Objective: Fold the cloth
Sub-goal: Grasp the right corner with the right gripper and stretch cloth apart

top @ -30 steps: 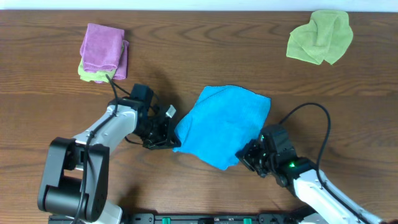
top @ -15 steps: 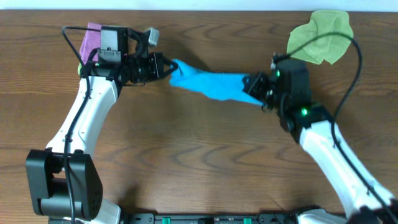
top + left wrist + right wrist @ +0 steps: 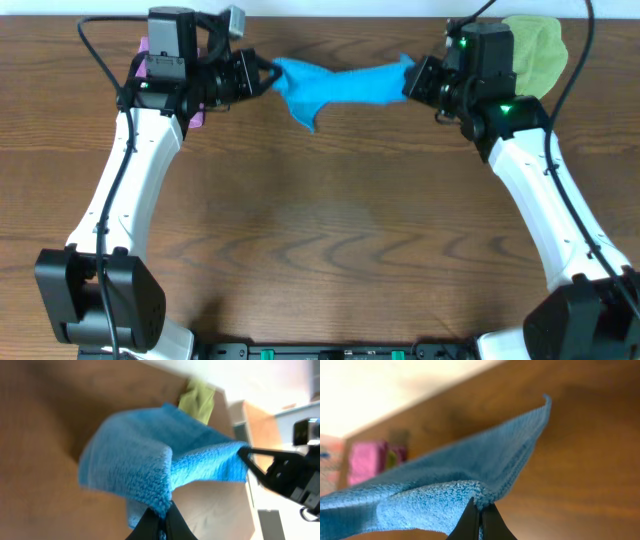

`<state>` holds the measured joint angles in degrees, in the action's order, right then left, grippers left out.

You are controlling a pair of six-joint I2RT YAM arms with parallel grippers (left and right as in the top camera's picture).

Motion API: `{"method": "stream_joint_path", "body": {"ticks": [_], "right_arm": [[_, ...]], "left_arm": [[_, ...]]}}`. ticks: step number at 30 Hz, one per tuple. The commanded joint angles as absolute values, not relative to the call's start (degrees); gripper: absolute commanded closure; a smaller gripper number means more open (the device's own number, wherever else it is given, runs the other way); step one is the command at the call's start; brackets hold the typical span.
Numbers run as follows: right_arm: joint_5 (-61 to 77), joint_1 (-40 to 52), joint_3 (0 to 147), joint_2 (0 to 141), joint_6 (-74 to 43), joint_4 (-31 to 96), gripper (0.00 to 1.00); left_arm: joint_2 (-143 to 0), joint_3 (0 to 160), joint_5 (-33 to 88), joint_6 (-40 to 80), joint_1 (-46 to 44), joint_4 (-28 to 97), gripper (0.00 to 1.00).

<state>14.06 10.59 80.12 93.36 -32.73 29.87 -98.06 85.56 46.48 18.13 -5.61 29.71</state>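
Where the wooden table runs to its far edge, the blue cloth hangs above the surface, drawn into a sagging band between the two arms. The left gripper, near the far-left corner, pinches one cloth corner between closed fingers. The right gripper, toward the far-right corner, is clamped on the opposite corner. A crumpled green cloth lies at the far-right corner. A pink cloth lies at the far-left corner, mostly hidden by the left arm.
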Motion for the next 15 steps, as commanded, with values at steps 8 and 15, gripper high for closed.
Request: {"method": "stream_joint_path", "body": {"ticks": [8, 15], "right_arm": [[11.8, 10.5, 80.9, 91.9, -25.2, 48.6, 0.99], [7.5, 10.5, 80.2, 86.9, -21.1, 60.6, 0.99]], "left_arm": [[-98.9, 84.8, 42.6, -1.6, -9.7, 52.8, 0.94], [-98.9, 73.6, 43.2, -1.8, -13.2, 53.8, 0.94]]}}
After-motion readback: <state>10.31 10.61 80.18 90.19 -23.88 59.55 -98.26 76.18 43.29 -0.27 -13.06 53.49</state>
